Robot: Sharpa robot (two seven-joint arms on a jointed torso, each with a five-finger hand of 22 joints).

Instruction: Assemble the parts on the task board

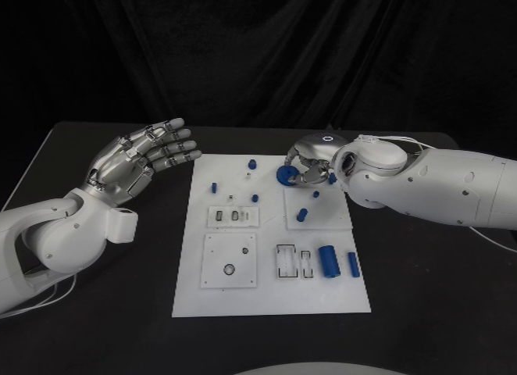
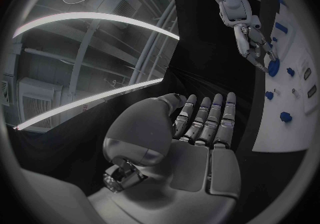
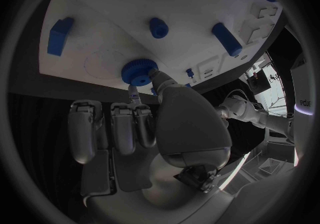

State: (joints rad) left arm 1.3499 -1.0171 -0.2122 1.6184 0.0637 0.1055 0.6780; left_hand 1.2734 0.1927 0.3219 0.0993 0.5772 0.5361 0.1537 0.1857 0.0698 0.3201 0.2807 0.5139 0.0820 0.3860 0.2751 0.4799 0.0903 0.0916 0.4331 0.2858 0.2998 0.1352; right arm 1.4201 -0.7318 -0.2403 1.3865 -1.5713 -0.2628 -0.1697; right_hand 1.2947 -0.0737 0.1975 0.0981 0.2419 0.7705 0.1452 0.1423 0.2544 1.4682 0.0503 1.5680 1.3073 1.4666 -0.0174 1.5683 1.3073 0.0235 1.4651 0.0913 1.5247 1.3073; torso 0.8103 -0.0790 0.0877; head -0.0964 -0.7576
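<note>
Pinching a round blue part [image 1: 288,176] near the task board's [image 1: 270,301] far edge, right hand [image 1: 309,167]; left hand [image 1: 140,160] spread, empty.

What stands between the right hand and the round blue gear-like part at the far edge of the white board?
Nothing visible does. The right hand already touches the round blue toothed part with its fingertips, at the far edge of the white task board. The left hand hovers open, away from it.
</note>
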